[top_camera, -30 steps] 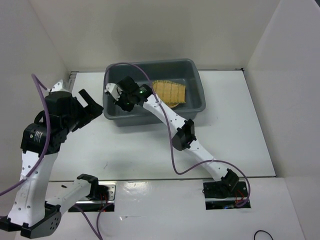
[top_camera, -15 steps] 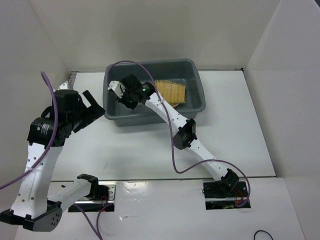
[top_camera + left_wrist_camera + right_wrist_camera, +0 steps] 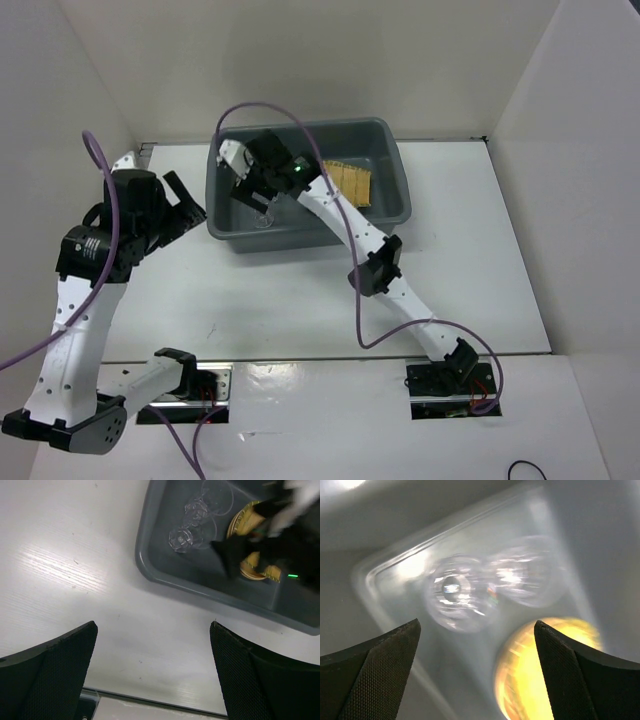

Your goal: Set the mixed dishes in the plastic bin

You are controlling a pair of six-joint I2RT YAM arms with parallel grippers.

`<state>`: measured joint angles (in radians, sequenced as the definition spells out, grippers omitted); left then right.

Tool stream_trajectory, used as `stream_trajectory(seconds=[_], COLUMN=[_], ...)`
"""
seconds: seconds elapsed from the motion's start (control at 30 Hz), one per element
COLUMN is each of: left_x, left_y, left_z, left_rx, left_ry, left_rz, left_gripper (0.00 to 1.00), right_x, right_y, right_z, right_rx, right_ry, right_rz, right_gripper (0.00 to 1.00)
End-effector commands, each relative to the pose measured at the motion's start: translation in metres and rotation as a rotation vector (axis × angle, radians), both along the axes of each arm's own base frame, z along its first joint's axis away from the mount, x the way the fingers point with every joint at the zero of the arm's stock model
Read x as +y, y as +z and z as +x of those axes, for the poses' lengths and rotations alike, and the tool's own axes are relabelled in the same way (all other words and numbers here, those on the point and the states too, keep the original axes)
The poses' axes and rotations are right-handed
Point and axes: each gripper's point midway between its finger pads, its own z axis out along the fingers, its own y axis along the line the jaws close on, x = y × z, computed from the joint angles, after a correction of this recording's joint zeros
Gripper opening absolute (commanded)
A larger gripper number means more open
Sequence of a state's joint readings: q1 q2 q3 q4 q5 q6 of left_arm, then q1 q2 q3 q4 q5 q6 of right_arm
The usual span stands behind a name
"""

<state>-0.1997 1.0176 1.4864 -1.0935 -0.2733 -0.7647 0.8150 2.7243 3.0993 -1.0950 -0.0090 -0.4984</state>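
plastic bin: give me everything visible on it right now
The plastic bin is a large dark grey rectangular tub, plastic by its look, with rounded corners and a rolled rim. It sits upright on the white table, toward the far side. Inside, in the top view, lie a tan woven tray on the right, clear glass cups on the left and a yellow plate under the tray. The right gripper hangs open over the cups; the left gripper is open outside its left wall.

White arms (image 3: 72, 335), black joints (image 3: 376, 272), purple cables (image 3: 359, 318)
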Motion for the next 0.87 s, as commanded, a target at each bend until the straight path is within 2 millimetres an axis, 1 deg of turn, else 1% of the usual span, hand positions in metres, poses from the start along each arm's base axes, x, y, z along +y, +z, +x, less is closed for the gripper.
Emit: stream_trajectory(seconds=[0.0,0.03,0.07,0.1,0.13,0.17,0.2,0.23,0.27,0.3,0.33,0.37,0.4,0.43,0.47,0.5,0.53,0.57,0.6,0.63,0.67,0.7,0.73,0.77,0.8,0.83], left_x=[0.003,-0.001,-0.009,-0.012,-0.014,-0.015,-0.012,-0.010,-0.003,0.005,0.008,0.008,0.009,0.005,0.002,0.000,-0.003,-0.004,-0.004,-0.004,-0.008,-0.011,-0.014,-0.016,-0.019,-0.023], left_y=[0.006,0.012,0.016,0.024,0.029,0.033,0.060,0.045,0.052,0.053,0.052,0.050,0.042,0.041,0.038,0.042,0.038,0.040,0.042,0.042,0.039,0.036,0.040,0.041,0.042,0.036], left_z=[0.008,0.014,0.014,0.010,0.005,0.000,-0.019,-0.023,-0.041,-0.046,-0.048,-0.048,-0.047,-0.044,-0.035,-0.032,-0.024,-0.020,-0.019,-0.015,-0.009,-0.006,0.000,0.003,0.006,0.011], left_rx=[-0.042,-0.096,-0.138,-0.251,-0.312,-0.375,-0.535,-0.541,-0.604,-0.616,-0.606,-0.581,-0.531,-0.509,-0.476,-0.473,-0.452,-0.460,-0.469,-0.466,-0.462,-0.449,-0.450,-0.444,-0.440,-0.416], left_ry=[-0.017,-0.038,-0.074,-0.092,-0.106,-0.117,-0.117,-0.104,-0.080,-0.044,-0.034,-0.039,-0.055,-0.084,-0.105,-0.124,-0.142,-0.145,-0.145,-0.149,-0.159,-0.180,-0.196,-0.207,-0.221,-0.238], left_rz=[0.037,0.026,-0.008,-0.037,-0.054,-0.069,-0.091,-0.099,-0.110,-0.098,-0.093,-0.074,-0.030,-0.017,-0.001,0.018,0.023,0.031,0.030,0.038,0.035,0.040,0.044,0.040,0.044,0.038], left_gripper=[0.99,0.99,0.99,0.99,0.99,0.99,0.99,0.99,0.99,0.99,0.99,0.99,0.99,0.99,0.99,0.99,0.99,0.99,0.99,0.99,0.99,0.99,0.99,0.99,0.99,0.99], right_x=[-0.085,-0.110,-0.134,-0.185,-0.210,-0.236,-0.283,-0.309,-0.335,-0.348,-0.407,-0.431,-0.444,-0.480,-0.485,-0.488,-0.486,-0.484,-0.483,-0.483,-0.479,-0.476,-0.473,-0.472,-0.470,-0.472], right_y=[0.220,0.244,0.247,0.241,0.232,0.233,0.211,0.211,0.223,0.212,0.226,0.211,0.206,0.202,0.196,0.195,0.195,0.189,0.186,0.168,0.172,0.167,0.148,0.143,0.154,0.141], right_z=[0.024,0.023,0.031,0.051,0.058,0.059,0.075,0.075,0.066,0.057,0.048,0.044,0.032,0.021,0.001,-0.010,-0.016,-0.029,-0.033,-0.033,-0.042,-0.047,-0.050,-0.054,-0.066,-0.066], right_rx=[-0.342,-0.334,-0.324,-0.297,-0.251,-0.243,-0.205,-0.187,-0.176,-0.079,-0.093,-0.029,0.029,0.057,0.097,0.110,0.110,0.131,0.136,0.171,0.167,0.176,0.216,0.213,0.165,0.158], right_ry=[-0.214,-0.278,-0.353,-0.478,-0.555,-0.599,-0.705,-0.729,-0.730,-0.687,-0.774,-0.818,-0.815,-0.881,-0.883,-0.879,-0.879,-0.883,-0.884,-0.890,-0.887,-0.881,-0.877,-0.877,-0.868,-0.877], right_rz=[0.305,0.370,0.381,0.362,0.369,0.348,0.279,0.266,0.284,0.306,0.331,0.330,0.357,0.370,0.363,0.358,0.358,0.353,0.352,0.343,0.361,0.365,0.363,0.364,0.375,0.369], right_gripper=[0.99,0.99,0.99,0.99,0.99,0.99,0.99,0.99,0.99,0.99,0.99,0.99,0.99,0.99,0.99,0.99,0.99,0.99,0.99,0.99,0.99,0.99,0.99,0.99,0.99,0.99])
